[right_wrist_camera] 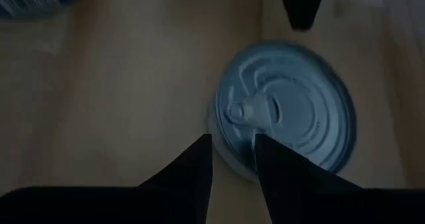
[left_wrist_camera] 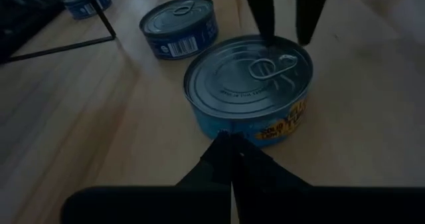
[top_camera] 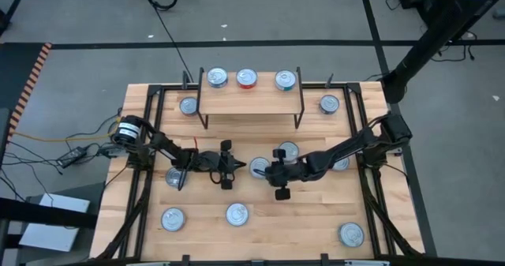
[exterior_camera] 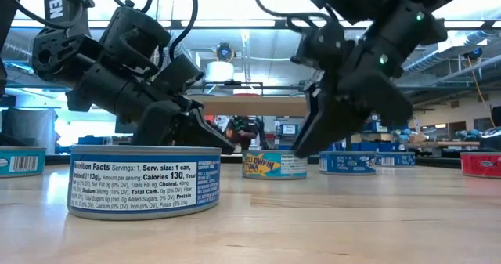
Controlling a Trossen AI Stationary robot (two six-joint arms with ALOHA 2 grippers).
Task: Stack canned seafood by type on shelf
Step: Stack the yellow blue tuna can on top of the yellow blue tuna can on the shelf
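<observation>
A tin with a teal and yellow label (top_camera: 259,167) stands upright on the table's middle, in front of the shelf (top_camera: 251,102); it also shows in the low view (exterior_camera: 274,166). My left gripper (top_camera: 235,165) is shut, its tips about rim-high at the tin's left side (left_wrist_camera: 231,144). My right gripper (top_camera: 271,171) comes from the right, slanting down, its fingers a little apart over the tin's right rim (right_wrist_camera: 232,147). A blue tin (top_camera: 216,78), a red tin (top_camera: 246,79) and a teal tin (top_camera: 286,80) stand on the shelf's plank. My left gripper has its shut fingertips (left_wrist_camera: 226,141) by the tin, about level with its rim, slanting down from the table's left; whether they touch it I cannot tell. My right gripper has one finger (right_wrist_camera: 272,164) over the tin's rim (right_wrist_camera: 229,144) and one beside it; whether they touch I cannot tell.
Other tins stand on the table: behind the right gripper (top_camera: 288,151), by the left arm (top_camera: 175,177), under the right arm (top_camera: 341,162), beside the shelf (top_camera: 188,106) (top_camera: 329,104), and along the near edge (top_camera: 173,218) (top_camera: 237,214) (top_camera: 351,234).
</observation>
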